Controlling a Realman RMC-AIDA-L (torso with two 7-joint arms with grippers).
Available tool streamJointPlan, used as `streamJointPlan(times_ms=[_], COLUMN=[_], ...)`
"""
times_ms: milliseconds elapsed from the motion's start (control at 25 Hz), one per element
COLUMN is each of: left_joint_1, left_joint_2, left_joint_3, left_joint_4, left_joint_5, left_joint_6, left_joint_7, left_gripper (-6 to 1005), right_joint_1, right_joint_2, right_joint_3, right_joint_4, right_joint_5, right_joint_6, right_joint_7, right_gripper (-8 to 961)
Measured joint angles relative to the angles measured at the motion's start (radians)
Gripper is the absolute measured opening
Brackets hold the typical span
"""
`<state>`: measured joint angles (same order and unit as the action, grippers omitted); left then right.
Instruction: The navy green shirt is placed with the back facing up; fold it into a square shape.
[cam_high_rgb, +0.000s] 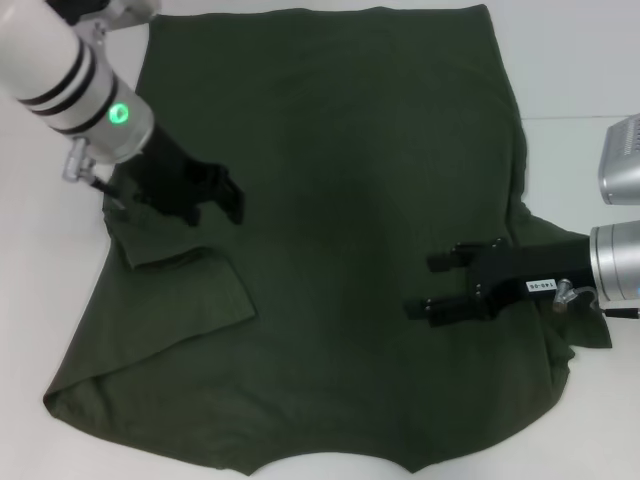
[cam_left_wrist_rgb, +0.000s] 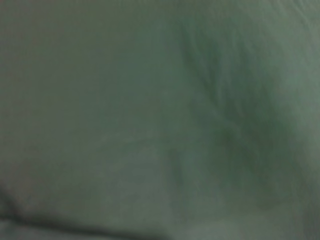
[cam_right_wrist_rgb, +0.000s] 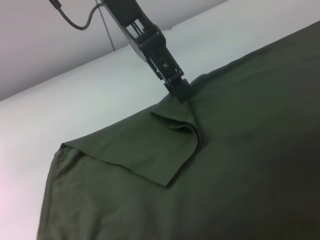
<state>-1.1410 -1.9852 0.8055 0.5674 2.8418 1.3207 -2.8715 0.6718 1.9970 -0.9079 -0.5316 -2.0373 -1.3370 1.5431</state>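
left gripper (cam_high_rgb: 215, 205) hovers half open over the navy green shirt (cam_high_rgb: 340, 200) at its folded left sleeve; right gripper (cam_high_rgb: 432, 285) hovers open over the right side.

My left wrist camera gives only a blur of the dark olive-green cloth T-shirt (cam_left_wrist_rgb: 160, 120), with a dark fold edge at the lower left but no finger to make out. From my head, the shirt's near neckline (cam_high_rgb: 330, 465) lies inside the picture. My black left gripper (cam_high_rgb: 215, 200) shows its fingertips against the cloth.
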Motion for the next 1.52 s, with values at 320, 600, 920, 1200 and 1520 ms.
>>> streamJointPlan(times_ms=[320,600,920,1200,1520], left_joint_1=[0.164,0.276,0.288,0.293,0.301], left_joint_2=[0.056,0.063,0.033,0.019,0.027], left_joint_3=[-0.134,-0.172,-0.169,-0.161,-0.165], left_joint_4=[0.027,0.029,-0.035,-0.054,-0.051], left_joint_5=[-0.076,-0.219,-0.231,-0.225,-0.23], left_joint_6=[0.009,-0.069,-0.192,-0.256,-0.253], left_joint_7=[0.016,0.051,0.068,0.071,0.071], left_gripper=[782,875,871,870,869], right_joint_1=[0.0,0.006,0.008,0.005,0.002], right_joint_2=[0.002,0.002,0.0,-0.002,-0.005], right_joint_3=[0.001,0.001,-0.002,-0.002,-0.002], right_joint_4=[-0.001,-0.003,-0.005,-0.007,-0.007], right_joint_5=[0.0,0.0,0.0,0.0,0.0], right_joint_6=[0.007,0.01,0.01,0.01,0.01], right_joint_7=[0.002,0.002,0.002,0.002,0.002], right_gripper=[899,898,897,896,895])
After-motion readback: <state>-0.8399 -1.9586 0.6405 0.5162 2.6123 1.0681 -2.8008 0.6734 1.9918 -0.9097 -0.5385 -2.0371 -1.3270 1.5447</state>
